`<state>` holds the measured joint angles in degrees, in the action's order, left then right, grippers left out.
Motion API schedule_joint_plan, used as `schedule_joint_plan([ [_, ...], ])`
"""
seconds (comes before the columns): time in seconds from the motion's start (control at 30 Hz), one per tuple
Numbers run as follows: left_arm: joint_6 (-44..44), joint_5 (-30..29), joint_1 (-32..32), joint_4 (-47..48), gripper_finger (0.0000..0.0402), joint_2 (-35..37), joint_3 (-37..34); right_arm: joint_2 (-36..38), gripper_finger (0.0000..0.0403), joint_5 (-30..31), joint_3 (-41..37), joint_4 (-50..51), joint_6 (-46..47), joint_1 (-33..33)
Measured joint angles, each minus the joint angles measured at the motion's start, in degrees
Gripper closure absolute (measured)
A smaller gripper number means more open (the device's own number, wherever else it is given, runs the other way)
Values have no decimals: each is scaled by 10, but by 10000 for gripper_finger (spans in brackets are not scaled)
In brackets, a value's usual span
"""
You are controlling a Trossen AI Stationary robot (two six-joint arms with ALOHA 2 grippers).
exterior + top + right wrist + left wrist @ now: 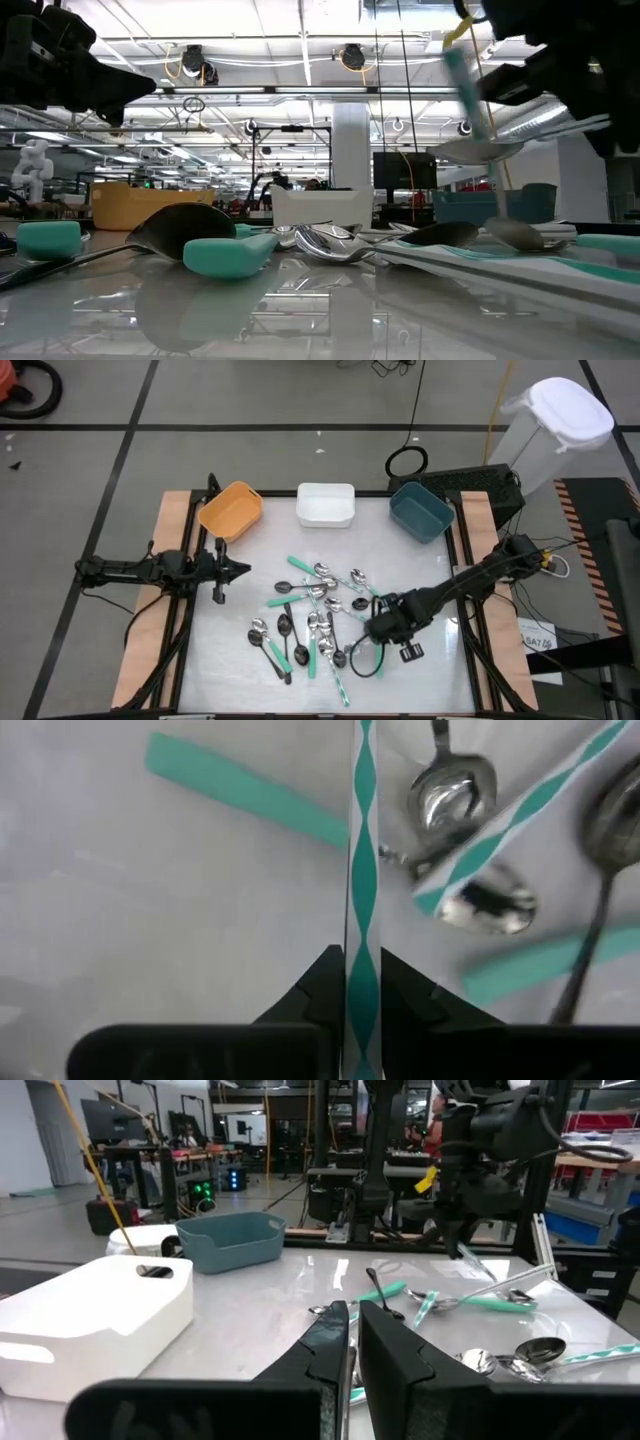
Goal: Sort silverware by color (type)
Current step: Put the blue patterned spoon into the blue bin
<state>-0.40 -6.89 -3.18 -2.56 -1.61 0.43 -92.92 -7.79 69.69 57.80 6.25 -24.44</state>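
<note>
Centrally, the right gripper fingers clamp a mint-and-white striped spoon lifted just above the silverware pile on the tabletop. Left gripper waits nearly closed, empty. Next: shift a little over the pile and open the right gripper there.

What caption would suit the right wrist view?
Right gripper shut on a striped spoon above more spoons.

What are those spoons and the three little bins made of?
The spoons have mirror-bright bowls, probably polished metal; the mint handles look matte, perhaps plastic or a coating. One striped handle sits in the right gripper. The orange bin, white bin and teal bin look like smooth moulded plastic.
</note>
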Motion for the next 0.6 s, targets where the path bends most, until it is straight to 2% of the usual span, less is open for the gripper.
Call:
schedule_joint_plan([
  [0.17,-2,0,0,-5,371,0,0,0,374,5,0,-34,-33,15],
  [0.3,-13,0,0,-5,371,0,0,0,374,38,0,-86,-59,19],
  [0.6,-25,3,0,-10,371,0,0,0,374,180,0,-207,-124,37],
])
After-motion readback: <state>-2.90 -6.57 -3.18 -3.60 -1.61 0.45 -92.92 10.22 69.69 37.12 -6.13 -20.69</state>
